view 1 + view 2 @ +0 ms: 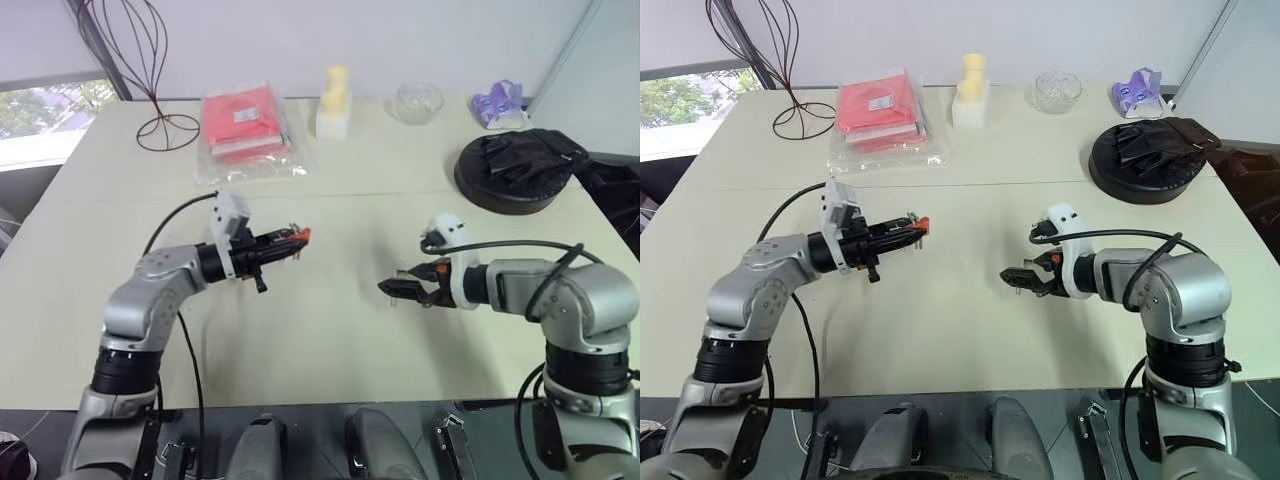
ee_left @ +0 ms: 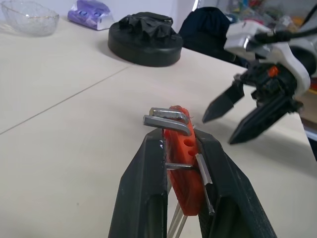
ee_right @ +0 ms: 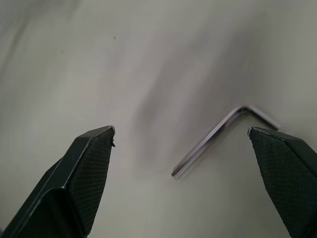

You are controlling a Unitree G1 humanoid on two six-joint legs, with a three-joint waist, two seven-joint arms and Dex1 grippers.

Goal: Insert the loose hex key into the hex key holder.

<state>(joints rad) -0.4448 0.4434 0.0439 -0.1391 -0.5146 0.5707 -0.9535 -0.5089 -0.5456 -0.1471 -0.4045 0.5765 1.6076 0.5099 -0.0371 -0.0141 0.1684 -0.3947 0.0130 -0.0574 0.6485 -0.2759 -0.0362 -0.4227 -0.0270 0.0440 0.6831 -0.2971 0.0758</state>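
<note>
I'm clamping the hex key holder (image 2: 182, 163) in my left gripper (image 2: 181, 163); my right gripper (image 3: 181, 144) is hanging wide open, empty, over the loose hex key (image 3: 218, 136) lying on the table (image 1: 330, 340) beside the holder; next I'm judging a descent and pinch.

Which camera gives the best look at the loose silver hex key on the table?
The right wrist view: the thin L-shaped silver-grey loose hex key lies flat on the pale table between the open black fingers. In both eye views I cannot make it out beneath the right gripper.
</note>
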